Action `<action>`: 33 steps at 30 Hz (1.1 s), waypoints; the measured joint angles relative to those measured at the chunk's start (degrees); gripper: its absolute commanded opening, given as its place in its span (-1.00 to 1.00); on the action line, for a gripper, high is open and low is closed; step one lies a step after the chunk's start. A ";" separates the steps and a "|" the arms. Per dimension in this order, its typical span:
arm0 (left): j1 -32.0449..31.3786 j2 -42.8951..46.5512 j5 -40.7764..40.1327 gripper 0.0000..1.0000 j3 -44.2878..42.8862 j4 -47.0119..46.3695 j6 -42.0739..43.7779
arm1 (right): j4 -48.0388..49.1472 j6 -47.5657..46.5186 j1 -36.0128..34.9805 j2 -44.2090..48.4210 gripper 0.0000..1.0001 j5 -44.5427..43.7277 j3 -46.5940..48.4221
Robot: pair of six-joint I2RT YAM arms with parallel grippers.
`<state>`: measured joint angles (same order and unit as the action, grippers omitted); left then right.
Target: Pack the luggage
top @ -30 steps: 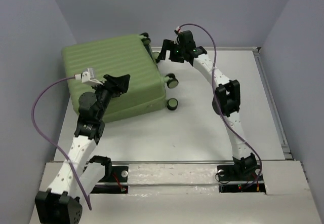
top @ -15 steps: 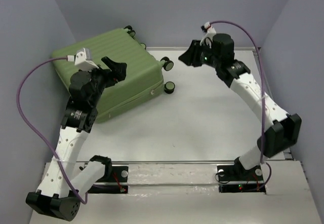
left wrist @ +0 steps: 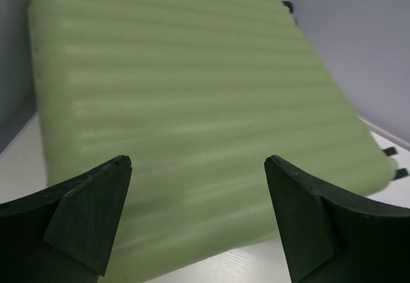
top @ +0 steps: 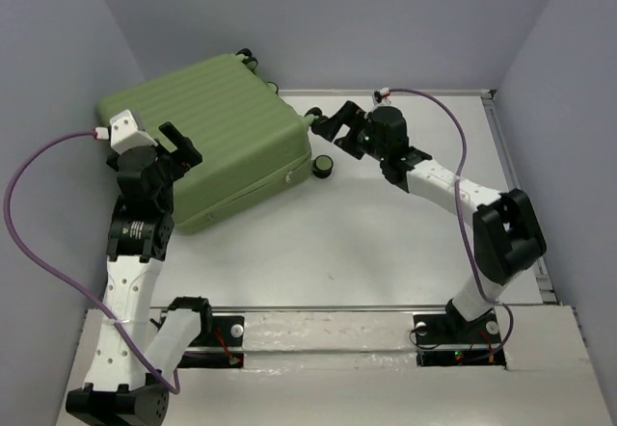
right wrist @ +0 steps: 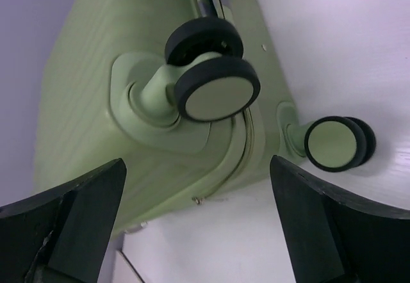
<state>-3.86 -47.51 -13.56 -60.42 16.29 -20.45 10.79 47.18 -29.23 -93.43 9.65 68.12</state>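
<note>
The luggage (top: 212, 127) is a light-green ribbed suitcase lying shut and flat at the back left of the table, its caster wheels (top: 325, 165) facing right. My left gripper (top: 178, 145) hovers open over the near-left part of its shell (left wrist: 192, 72), with nothing between the fingers (left wrist: 90, 212). My right gripper (top: 333, 122) is open and low at the wheel end. In the right wrist view it faces the suitcase's corner (right wrist: 160, 148), with two black-and-green wheels (right wrist: 218, 94) (right wrist: 333, 143) just ahead and nothing held.
The white table (top: 386, 243) stretches to the right of the suitcase and in front of it. Grey walls (top: 48, 108) close in on the left, back and right. A metal rail (top: 521, 195) runs along the table's right edge.
The suitcase has turned and slid toward the back-left corner. My left gripper has drawn back to the left over the shell. My right gripper has swung down and left to the wheels.
</note>
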 measured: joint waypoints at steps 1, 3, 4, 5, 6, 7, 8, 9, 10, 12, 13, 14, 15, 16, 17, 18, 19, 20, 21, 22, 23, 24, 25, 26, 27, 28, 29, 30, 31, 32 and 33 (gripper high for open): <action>0.39 0.79 -0.79 0.98 1.16 0.57 0.02 | 1.86 3.56 0.00 -2.29 1.00 -1.22 0.55; 1.77 2.49 -2.62 0.98 3.50 1.42 0.02 | 5.68 9.92 -0.02 -6.03 1.00 -2.23 1.66; 2.51 3.54 -3.56 0.98 4.81 1.51 -0.02 | 8.09 12.35 -0.02 -7.63 1.00 -2.34 1.84; 2.95 4.33 -3.98 0.98 5.68 1.55 -0.02 | 9.57 14.25 -0.02 -8.72 1.00 -2.38 1.90; 3.10 4.70 -4.11 0.98 6.08 1.57 -0.02 | 11.61 17.57 -0.02 -10.12 1.00 -2.36 1.90; 3.19 5.42 -4.26 0.98 6.67 1.64 -0.02 | 14.19 20.96 -0.04 -11.82 1.00 -2.03 1.90; 3.19 5.81 -4.31 0.98 6.86 1.64 0.00 | 16.90 23.91 -0.04 -13.14 1.00 -1.84 1.92; 3.19 6.03 -4.33 0.98 6.95 1.53 0.00 | 18.71 26.03 -0.04 -14.16 1.00 -1.73 2.03; 3.19 6.25 -4.33 0.98 7.08 1.49 0.00 | 21.16 28.61 -0.04 -15.54 1.00 -1.75 2.43; 3.19 6.58 -4.39 0.98 7.50 1.49 -0.02 | 24.20 31.76 -0.09 -17.86 1.00 -1.70 3.30; 3.21 6.84 -4.48 0.98 7.91 1.36 -0.15 | 25.83 33.40 -0.15 -19.06 1.00 -1.79 3.80; 3.21 7.08 -4.50 0.98 8.31 1.33 -0.20 | 27.08 34.75 -0.15 -20.33 1.00 -1.81 4.33; 3.21 7.23 -4.50 0.98 8.57 1.42 -0.24 | 28.35 36.22 -0.15 -22.43 1.00 -1.95 5.62; 3.21 7.32 -4.50 0.98 8.74 1.42 -0.31 | 28.79 37.16 -0.15 -23.56 0.95 -2.08 6.64; 3.21 7.37 -4.50 0.98 8.81 1.38 -0.39 | 29.44 38.36 -0.22 -25.35 0.50 -2.21 8.46; 3.21 7.37 -4.50 0.98 8.81 1.38 -0.42 | 29.88 39.39 -0.31 -27.39 0.26 -2.32 11.04; 3.21 7.41 -4.50 0.98 8.81 1.33 -0.44 | 30.23 40.59 -0.42 -28.87 -0.37 -2.38 12.94; 3.21 7.50 -4.50 0.98 8.81 1.33 -0.44 | 30.36 40.68 -0.55 -29.59 -0.63 -2.51 14.05; 3.21 7.52 -4.50 0.98 8.81 1.33 -0.42 | 30.34 41.16 -0.68 -29.90 -0.83 -2.67 14.53; 3.21 7.61 -4.50 0.98 8.81 1.29 -0.42 | 29.68 43.43 -0.85 -29.97 -0.86 -3.04 14.69; 3.21 7.67 -4.52 0.98 8.81 1.29 -0.42 | 29.59 44.04 -1.05 -29.62 -0.86 -3.50 14.60; 3.21 7.78 -4.52 0.98 8.81 1.27 -0.42 | 29.46 43.30 -1.22 -29.07 -0.86 -4.15 13.86; 3.21 7.85 -4.52 0.98 8.83 1.27 -0.42 | 29.33 42.77 -1.22 -27.89 -0.86 -5.01 12.15; 3.21 8.02 -4.52 0.98 8.83 1.25 -0.42 | 29.03 42.10 -1.09 -26.67 -0.86 -5.42 10.93; 3.21 8.26 -4.52 0.98 8.83 1.16 -0.42 | 28.70 41.40 -0.90 -25.35 -0.86 -5.38 9.51; 3.21 8.39 -4.48 0.98 8.83 1.14 -0.42 | 27.91 40.61 -0.37 -23.61 -0.86 -5.22 7.76; 3.21 8.57 -4.37 0.98 8.83 1.11 -0.42 | 27.56 39.89 0.33 -21.68 -0.86 -4.31 5.44; 3.21 8.66 -4.22 0.98 8.83 1.11 -0.42 | 27.28 39.32 0.92 -19.89 -0.86 -3.23 3.19; 3.21 8.74 -4.09 0.98 8.83 1.11 -0.42 | 26.73 38.32 2.34 -17.62 -0.86 -1.57 0.68; 3.21 8.79 -3.85 0.98 8.83 1.11 -0.42 | 26.12 37.31 3.72 -16.50 -0.86 -0.04 -0.44; 3.21 8.81 -3.69 0.98 8.83 1.09 -0.44 | 25.18 36.06 5.90 -15.43 -0.86 2.51 -1.22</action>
<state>-0.64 -38.70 -17.26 -51.59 17.39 -20.88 35.97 83.24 -23.33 -108.86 12.16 66.89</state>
